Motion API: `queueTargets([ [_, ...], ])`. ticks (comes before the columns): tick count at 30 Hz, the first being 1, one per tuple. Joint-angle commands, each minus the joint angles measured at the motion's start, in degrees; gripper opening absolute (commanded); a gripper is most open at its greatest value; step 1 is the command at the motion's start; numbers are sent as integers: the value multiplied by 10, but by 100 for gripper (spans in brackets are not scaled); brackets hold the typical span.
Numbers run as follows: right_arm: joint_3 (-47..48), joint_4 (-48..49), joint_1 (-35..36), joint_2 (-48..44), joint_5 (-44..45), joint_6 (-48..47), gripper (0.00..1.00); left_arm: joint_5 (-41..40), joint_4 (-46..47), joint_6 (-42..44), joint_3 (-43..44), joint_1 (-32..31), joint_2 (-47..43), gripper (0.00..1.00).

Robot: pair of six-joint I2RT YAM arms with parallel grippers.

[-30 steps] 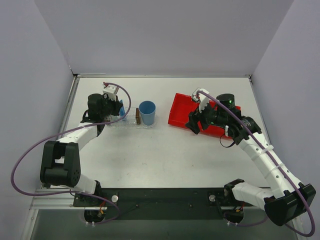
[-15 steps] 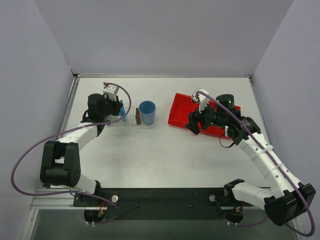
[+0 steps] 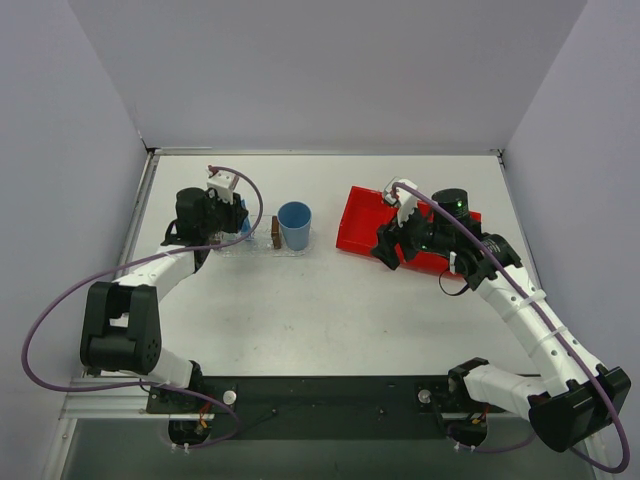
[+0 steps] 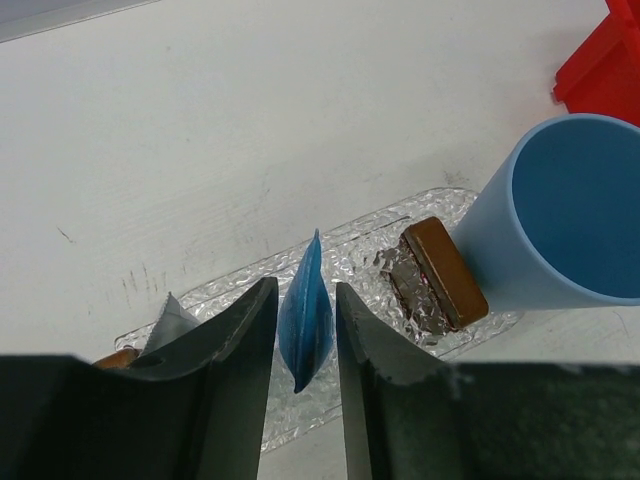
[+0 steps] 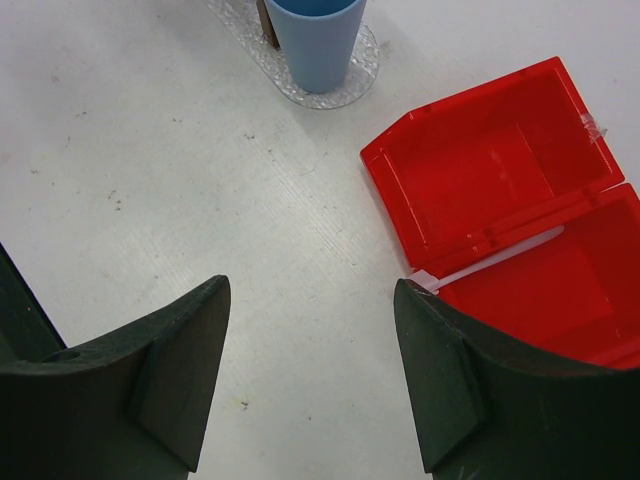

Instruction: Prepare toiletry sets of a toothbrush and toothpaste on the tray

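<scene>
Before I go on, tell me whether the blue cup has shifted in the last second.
No. The blue cup stands unmoved at the right end of the tray, beside the brown block.

Tray (image 4: 350, 240): clear, bumpy, long and narrow, lying flat.
Blue toothpaste (image 4: 305, 320): flat tube, standing on edge over tray's middle.
White-grey toothpaste (image 4: 170, 322): at tray's left end, partly hidden.
Toothbrush (image 5: 490, 262): slim, white, lying diagonally in red bin (image 5: 480, 170).

White left arm (image 3: 165, 265) and right arm (image 3: 535, 320), black joints (image 3: 120, 325), purple cable (image 3: 258, 203) along each, dark wedge fingers (image 5: 170, 380), black rail (image 3: 330, 395) at table's (image 3: 330, 310) near edge.
</scene>
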Motion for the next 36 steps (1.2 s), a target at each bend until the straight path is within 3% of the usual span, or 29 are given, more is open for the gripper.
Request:
queueTargets([
  [1,-5,18,-5,-7,-16,-7,61,2,-4,6,23,3,-30,41],
  [10,-8,18,-5,-10,-16,-7,61,-2,-19,7,33,4,-64,53],
  [18,-7,19,-5,-9,-4,-6,62,-2,-39,9,47,3,-121,57],
  [28,4,17,-7,8,89,5,63,21,-137,20,92,3,-195,62],
  [36,-2,2,-16,53,178,16,63,72,-203,22,96,3,-256,72],
])
